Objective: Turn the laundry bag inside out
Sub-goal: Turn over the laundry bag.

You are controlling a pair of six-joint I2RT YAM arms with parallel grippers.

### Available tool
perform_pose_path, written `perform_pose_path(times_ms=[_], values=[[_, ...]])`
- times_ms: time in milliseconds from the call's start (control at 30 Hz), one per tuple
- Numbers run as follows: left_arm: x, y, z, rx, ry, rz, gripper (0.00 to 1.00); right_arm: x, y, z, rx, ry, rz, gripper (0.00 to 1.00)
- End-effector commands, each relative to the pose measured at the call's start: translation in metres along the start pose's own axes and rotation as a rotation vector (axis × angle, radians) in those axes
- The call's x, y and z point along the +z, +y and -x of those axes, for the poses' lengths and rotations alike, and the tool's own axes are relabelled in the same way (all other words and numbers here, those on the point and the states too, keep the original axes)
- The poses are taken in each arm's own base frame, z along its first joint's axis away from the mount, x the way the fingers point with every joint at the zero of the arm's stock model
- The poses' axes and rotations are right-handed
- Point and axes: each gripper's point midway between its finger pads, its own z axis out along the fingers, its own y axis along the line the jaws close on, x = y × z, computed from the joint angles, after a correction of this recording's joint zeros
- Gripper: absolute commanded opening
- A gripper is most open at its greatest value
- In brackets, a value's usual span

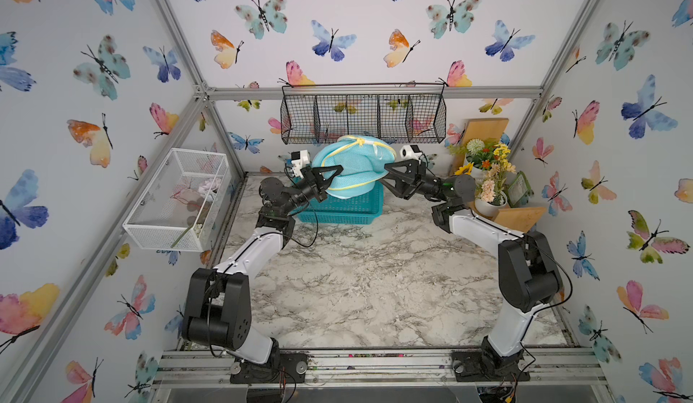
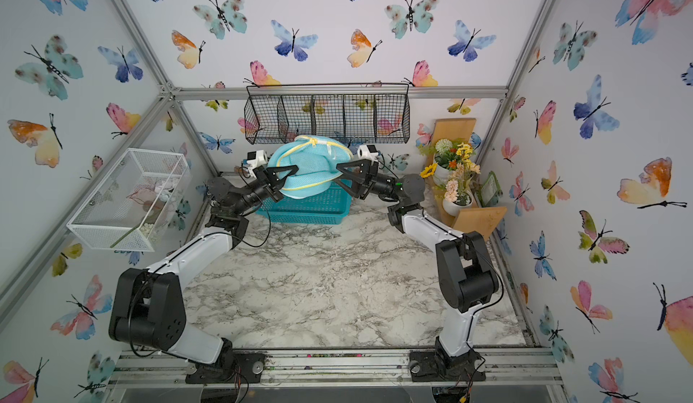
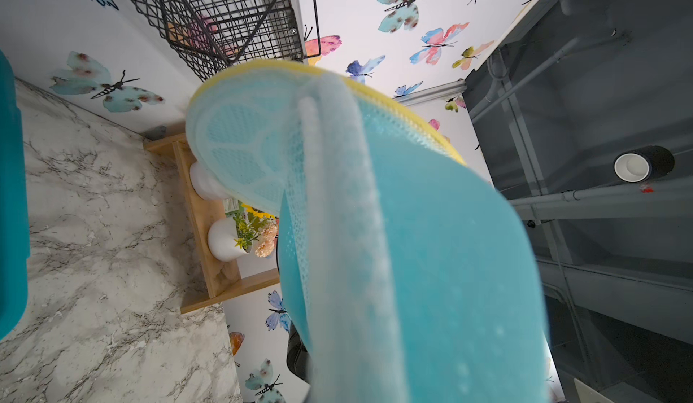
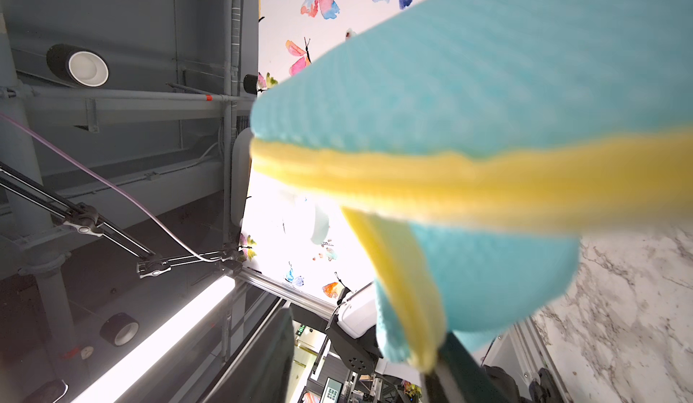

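- Where the table (image 1: 375, 288) ends at 12 o'clock, I see the laundry bag (image 1: 356, 165) aloft over the teal basket (image 1: 348, 208).
- Long axis: 9 to 3 o'clock.
- The left gripper (image 1: 335, 175) clamps its 9 o'clock edge.
- The right gripper (image 1: 386, 171) has its jaws parted at 3 o'clock.

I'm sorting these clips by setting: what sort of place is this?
Probably a staged robot test booth, not a real home: butterfly-papered panels on an aluminium frame, a marble-look tabletop, a metal base rail.
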Motion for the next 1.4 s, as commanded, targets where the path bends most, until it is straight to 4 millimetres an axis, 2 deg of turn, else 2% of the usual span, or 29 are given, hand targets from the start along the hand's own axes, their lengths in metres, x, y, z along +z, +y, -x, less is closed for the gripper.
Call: perform_pose_path(times_ms=[0,100,200,300,400,467,567,800,933,1000,1067,1200,1367], values=[[0.007,-0.01,-0.009,0.04,0.028,-0.03,0.0,0.006,-0.007,-0.001,-0.05,0.067,-0.082,0.54],[0.008,-0.011,-0.009,0.062,0.034,-0.014,0.0,0.002,-0.023,0.008,-0.095,0.054,-0.314,0.52],[0.01,-0.004,-0.007,0.114,0.045,0.078,0.0,-0.02,-0.032,0.017,-0.157,0.029,-0.605,0.54],[0.01,0.008,-0.004,0.17,0.048,0.198,0.0,-0.044,-0.029,0.023,-0.204,-0.008,-0.841,0.54],[0.008,0.017,0.001,0.215,0.046,0.295,0.0,-0.056,-0.02,0.024,-0.22,-0.043,-0.935,0.54],[0.006,0.021,0.003,0.232,0.04,0.337,0.0,-0.057,-0.014,0.025,-0.23,-0.058,-0.946,0.52],[0.004,0.029,0.004,0.238,0.04,0.383,0.0,-0.049,-0.009,0.027,-0.24,-0.052,-0.924,0.49],[0.002,0.036,0.002,0.258,0.039,0.444,0.0,-0.015,-0.004,0.016,-0.254,0.023,-0.875,0.46],[0.006,0.033,-0.002,0.264,0.053,0.44,0.0,-0.008,-0.024,0.014,-0.252,0.051,-0.895,0.46],[0.009,0.029,-0.006,0.268,0.062,0.428,0.0,-0.011,-0.041,0.017,-0.243,0.058,-0.937,0.46],[0.014,0.021,-0.009,0.27,0.075,0.407,0.0,-0.018,-0.057,0.022,-0.249,0.06,-0.986,0.48],[0.021,0.004,-0.015,0.284,0.098,0.364,0.0,-0.022,-0.076,0.035,-0.276,0.042,-1.024,0.53],[0.025,-0.023,-0.019,0.301,0.114,0.298,0.0,-0.036,-0.105,0.027,-0.231,0.061,-1.05,0.61]])
